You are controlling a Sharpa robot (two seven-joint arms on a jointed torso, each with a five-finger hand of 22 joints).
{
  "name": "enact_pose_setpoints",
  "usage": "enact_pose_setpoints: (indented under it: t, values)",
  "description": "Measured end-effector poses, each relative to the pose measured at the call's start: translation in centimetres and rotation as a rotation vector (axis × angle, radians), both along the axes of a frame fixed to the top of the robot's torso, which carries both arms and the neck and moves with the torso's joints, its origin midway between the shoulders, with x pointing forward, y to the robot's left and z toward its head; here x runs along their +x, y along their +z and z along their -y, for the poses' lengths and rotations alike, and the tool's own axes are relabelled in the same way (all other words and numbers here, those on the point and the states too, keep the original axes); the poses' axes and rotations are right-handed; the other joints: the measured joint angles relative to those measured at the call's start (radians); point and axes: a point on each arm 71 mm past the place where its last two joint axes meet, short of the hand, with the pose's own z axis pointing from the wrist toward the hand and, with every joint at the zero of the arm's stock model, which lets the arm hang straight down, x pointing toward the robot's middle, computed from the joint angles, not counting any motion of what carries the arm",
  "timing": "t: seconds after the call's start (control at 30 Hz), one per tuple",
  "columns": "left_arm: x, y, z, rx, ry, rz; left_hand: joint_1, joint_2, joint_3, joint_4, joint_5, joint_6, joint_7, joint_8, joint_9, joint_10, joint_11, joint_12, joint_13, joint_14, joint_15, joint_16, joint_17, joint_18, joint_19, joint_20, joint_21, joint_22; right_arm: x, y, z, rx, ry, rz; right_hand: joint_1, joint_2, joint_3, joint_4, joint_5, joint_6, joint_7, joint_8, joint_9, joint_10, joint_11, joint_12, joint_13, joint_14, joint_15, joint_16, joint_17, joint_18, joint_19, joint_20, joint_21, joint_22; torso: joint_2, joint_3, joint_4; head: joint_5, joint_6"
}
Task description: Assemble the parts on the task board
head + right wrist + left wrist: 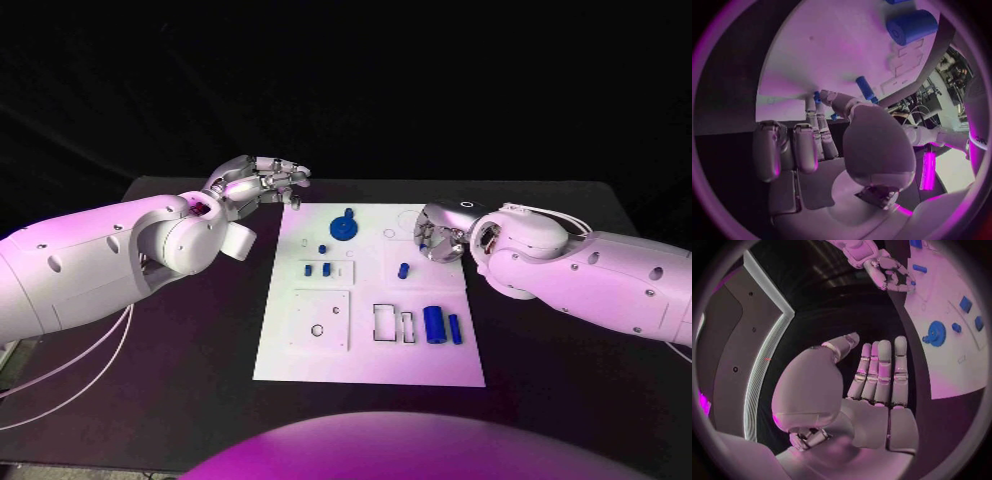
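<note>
The left arm (101, 260) comes in from the left side and reaches toward the far left corner of the task board (368, 350). Its left hand (260, 185) hangs above the dark tabletop (188, 400) just beside the board's far edge. In the left wrist view the fingers (882, 370) lie straight and close together, the thumb alongside, holding nothing. The right arm (591, 275) comes in from the right side, and its right hand (437, 235) is over the board's far right part. Its fingers (798, 147) are curled down toward the board; whether they pinch anything is hard to tell.
</note>
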Motion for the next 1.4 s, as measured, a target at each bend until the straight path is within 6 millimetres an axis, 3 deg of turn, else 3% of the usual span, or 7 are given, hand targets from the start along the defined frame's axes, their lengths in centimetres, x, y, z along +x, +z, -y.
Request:
enact_pose_setpoints:
  t: [0.13,0.47,0.67,0.77,0.8,1.4]
  values:
    - [0.0,0.0,0.0,0.002,0.001,0.0,0.0,0.0,0.0,0.0,0.0,0.0,0.0,0.0,0.0,0.0,0.0,0.0,0.0,0.0,0.0,0.0,0.0,0.0,0.0,0.0,0.0,0.0,0.0,-0.1,-0.2,-0.008,-0.003,0.01,0.005,0.005,0.008,-0.008,-0.027,0.011,-0.002,0.008,0.009,0.014,-0.001,-0.01,0.007,0.0,-0.007,0.0,-0.001,0.0,0.002,-0.006,0.012,0.0,0.0,0.0,-0.0002,-0.002,0.0]
    - [0.0,0.0,0.0,0.007,0.002,-0.002,0.0,0.0,0.0,0.0,0.0,-0.004,0.004,0.0,-0.001,0.0,0.0,0.0,-0.004,0.0,0.0,-0.004,-0.004,0.0,0.007,0.0,0.0,0.0,-0.2,-0.3,-0.5,-0.038,-0.009,0.037,0.0,0.0,0.001,-0.015,-0.039,0.016,-0.006,0.008,0.011,0.032,-0.012,-0.033,0.005,0.0,-0.007,0.0,-0.008,0.0,0.002,-0.006,0.016,0.0,-0.002,-0.0001,-0.0001,-0.004,0.0]
    - [0.0,-0.1,0.0,0.012,0.001,-0.003,0.0,0.0,0.0,0.0,0.0,-0.006,0.006,0.0,-0.001,0.0,0.0,0.0,-0.004,0.0,0.0,-0.004,-0.004,0.0,0.007,0.0,0.0,0.0,-0.4,-0.3,-0.6,-0.047,-0.015,0.054,-0.006,-0.006,0.005,-0.019,0.002,0.022,-0.007,0.008,0.017,0.046,-0.012,-0.045,0.004,0.0,-0.007,0.0,-0.009,0.0,0.0,-0.008,0.024,0.0,-0.002,-0.0002,-0.0001,-0.005,0.0]
    - [0.0,-0.1,0.0,0.014,0.0,-0.002,0.0,0.0,0.0,0.0,0.0,-0.01,0.005,0.0,-0.001,0.0,0.0,-0.004,-0.005,0.0,0.0,-0.004,-0.005,0.0,0.007,0.0,0.0,0.0,-0.5,-0.4,-0.6,-0.045,-0.019,0.063,-0.018,0.006,0.013,-0.014,0.014,0.033,-0.009,0.008,0.021,0.059,-0.013,-0.05,0.003,-0.001,-0.008,0.0,-0.01,-0.001,0.002,-0.013,0.027,0.0,-0.002,-0.0005,0.0002,-0.005,0.0]
    - [0.0,-0.1,0.0,0.015,0.0,-0.002,0.0,0.0,0.0,0.0,0.0,-0.011,0.003,0.0,-0.002,0.0,0.0,-0.005,-0.007,0.0,0.0,-0.004,-0.006,0.0,0.007,0.0,0.0,0.0,-0.6,-0.4,-0.5,-0.042,-0.021,0.067,-0.021,0.009,0.013,-0.01,0.014,0.033,-0.009,0.007,0.023,0.06,-0.014,-0.052,0.003,-0.004,-0.011,0.0,-0.009,-0.011,0.002,-0.013,0.028,0.0,-0.002,-0.0005,0.0003,-0.005,0.0]
    - [0.1,-0.1,-0.1,0.029,0.016,0.008,0.0,0.0,0.0,0.0,0.008,-0.022,0.007,0.0,-0.003,0.0,0.0,-0.006,-0.01,0.0,0.0,-0.008,-0.01,0.0,0.007,0.0,0.004,0.0,-1.5,0.0,0.1,0.0,-0.043,0.102,-0.034,0.02,0.017,-0.003,0.009,0.036,-0.012,0.011,0.031,0.071,-0.019,-0.056,0.007,0.0,-0.014,-0.001,-0.009,-0.011,0.002,-0.012,0.036,0.0,-0.002,-0.0004,-0.0013,-0.001,0.0]
